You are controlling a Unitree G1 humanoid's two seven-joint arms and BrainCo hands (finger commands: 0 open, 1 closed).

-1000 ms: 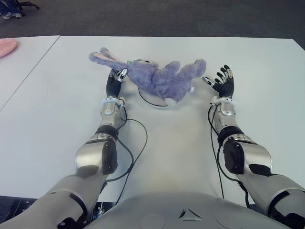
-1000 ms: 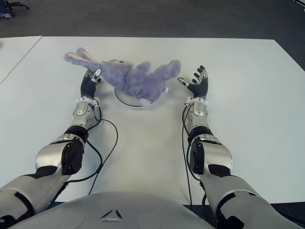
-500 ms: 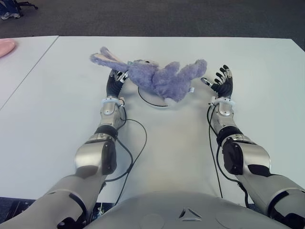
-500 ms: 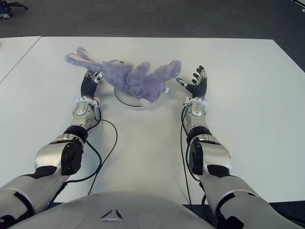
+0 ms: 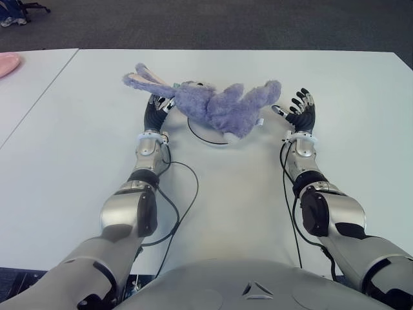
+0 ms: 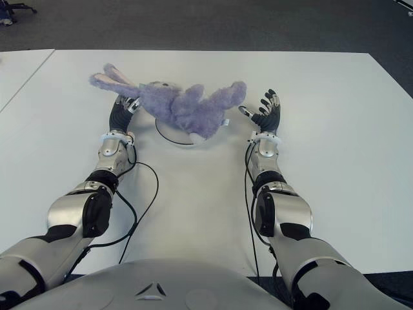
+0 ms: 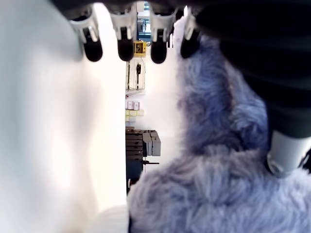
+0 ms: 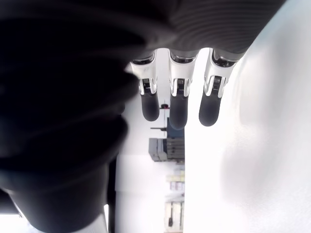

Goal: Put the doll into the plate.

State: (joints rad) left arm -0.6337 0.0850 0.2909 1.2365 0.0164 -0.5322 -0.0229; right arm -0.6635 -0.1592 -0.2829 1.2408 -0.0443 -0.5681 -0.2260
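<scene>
The doll (image 5: 219,106) is a fluffy purple rabbit with long ears, lying on its side across the plate (image 5: 205,137). Its ears point toward 10 o'clock and its legs toward 3 o'clock. The plate is round and white with a dark rim, mostly hidden under the doll; only its 6 o'clock edge shows.

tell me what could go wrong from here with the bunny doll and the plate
The doll lies across the plate with its ears and head hanging past the rim, so it may slide or tip off. The left hand sits against the head with open fingers, and pulling away could drag it. The open right hand is beside its foot and could nudge it.
</scene>
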